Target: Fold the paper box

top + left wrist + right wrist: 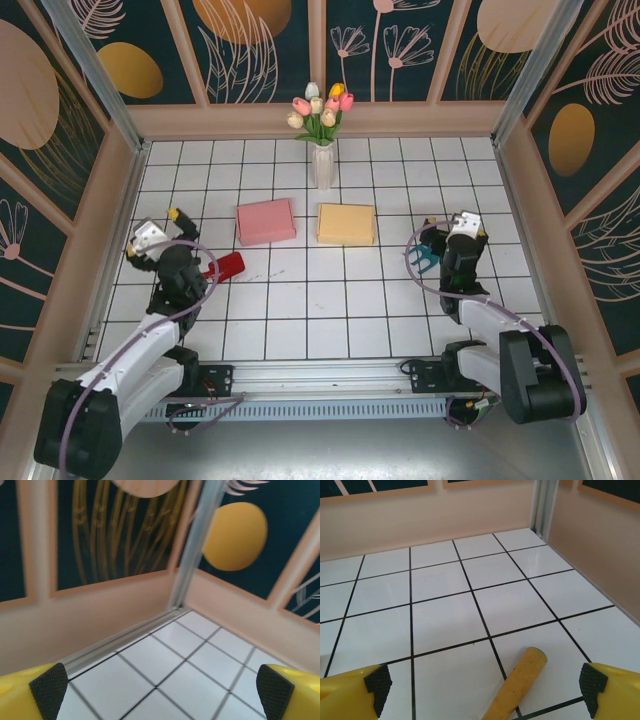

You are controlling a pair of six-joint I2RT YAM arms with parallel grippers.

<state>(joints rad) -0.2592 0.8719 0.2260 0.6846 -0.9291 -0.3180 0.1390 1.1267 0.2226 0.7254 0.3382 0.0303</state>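
Both arms are raised near the outer edges of the white tiled worktop (300,310), and nothing is in hand. The left gripper (161,692) is spread wide, its black pads far apart with bare tile between them. The right gripper (485,686) is just as wide and holds nothing. A yellow round rod (517,685) shows low between its fingers, and I can't tell what it belongs to.

Out in the middle lie a flat pink paper box (265,221) and, just beside it on the right, a flat yellow paper box (346,224), both well apart from the grippers. Neither box is touched, so my read is that no fold is under way and this is a pause between grasps. Whether either box is fully folded I can't tell from above.

A next move would call for a reach forward and inward, coming down on a box edge. There's open tile ahead of both arms. Hazards are the white vase of tulips (322,165) right behind the boxes, the red object (228,267) near the left arm and the teal object (428,255) by the right. The peach side walls (100,250) stand close outside each gripper.
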